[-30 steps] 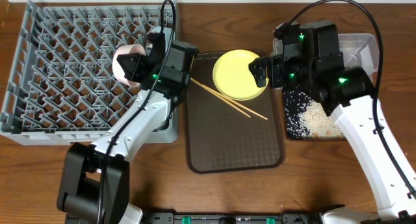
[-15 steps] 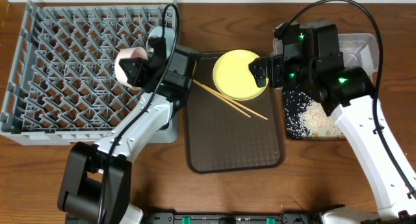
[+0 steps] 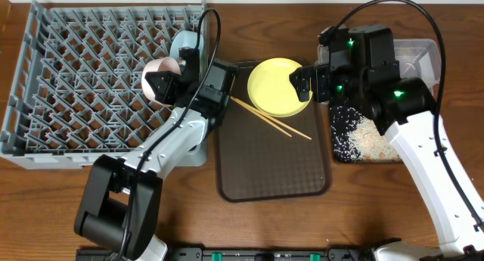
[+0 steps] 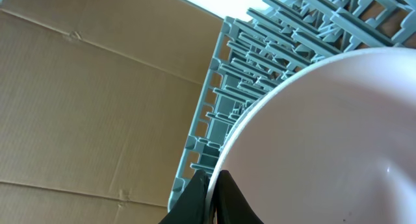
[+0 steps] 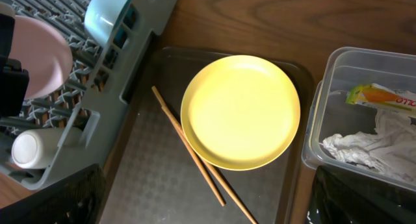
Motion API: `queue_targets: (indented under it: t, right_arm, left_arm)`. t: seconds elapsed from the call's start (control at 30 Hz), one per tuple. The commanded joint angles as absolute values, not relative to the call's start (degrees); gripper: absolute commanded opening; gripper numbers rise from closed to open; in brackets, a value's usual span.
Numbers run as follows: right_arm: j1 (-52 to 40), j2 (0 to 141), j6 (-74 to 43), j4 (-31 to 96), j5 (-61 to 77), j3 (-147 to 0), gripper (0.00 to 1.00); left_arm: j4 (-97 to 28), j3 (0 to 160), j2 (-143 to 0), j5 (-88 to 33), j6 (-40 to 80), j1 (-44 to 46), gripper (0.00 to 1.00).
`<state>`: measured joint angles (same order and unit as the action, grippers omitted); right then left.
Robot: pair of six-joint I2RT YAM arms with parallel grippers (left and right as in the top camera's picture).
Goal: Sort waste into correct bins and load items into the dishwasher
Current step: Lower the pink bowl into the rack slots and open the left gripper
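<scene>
While the left gripper (image 4: 209, 189) pinches the pink bowl (image 4: 325, 139) (over the rack (image 3: 76, 79)), the right gripper (image 3: 301, 85) gapes above the plate (image 5: 240, 110).

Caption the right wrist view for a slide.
Yellow plate and chopsticks lie on the brown tray; wrapper and tissue sit in the clear tub.

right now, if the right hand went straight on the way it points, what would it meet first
Probably the round yellow plate on the brown tray: it sits centred ahead of the open right hand in its wrist view. Depth is unclear.

Brown serving tray (image 3: 272, 170) on wooden table (image 3: 249, 7)
</scene>
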<state>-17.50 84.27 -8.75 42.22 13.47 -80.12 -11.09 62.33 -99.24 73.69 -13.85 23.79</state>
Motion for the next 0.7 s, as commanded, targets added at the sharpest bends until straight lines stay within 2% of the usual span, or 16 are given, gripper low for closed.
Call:
queue_targets:
  t: [0.0,0.17,0.67]
  right_arm:
    - [-17.7,84.7,-9.4,42.3,13.5,-80.9,0.99]
    - [-17.7,84.7,-9.4,42.3,13.5,-80.9,0.99]
    - [-17.7,84.7,-9.4,42.3,13.5,-80.9,0.99]
  left_arm:
    - [-11.0,62.0,-100.1,75.5,-12.8,23.8,0.07]
    - [-11.0,62.0,-100.1,79.2,-13.3,23.1,0.07]
    - [-11.2,62.0,-100.9,78.5,-12.2,26.3,0.07]
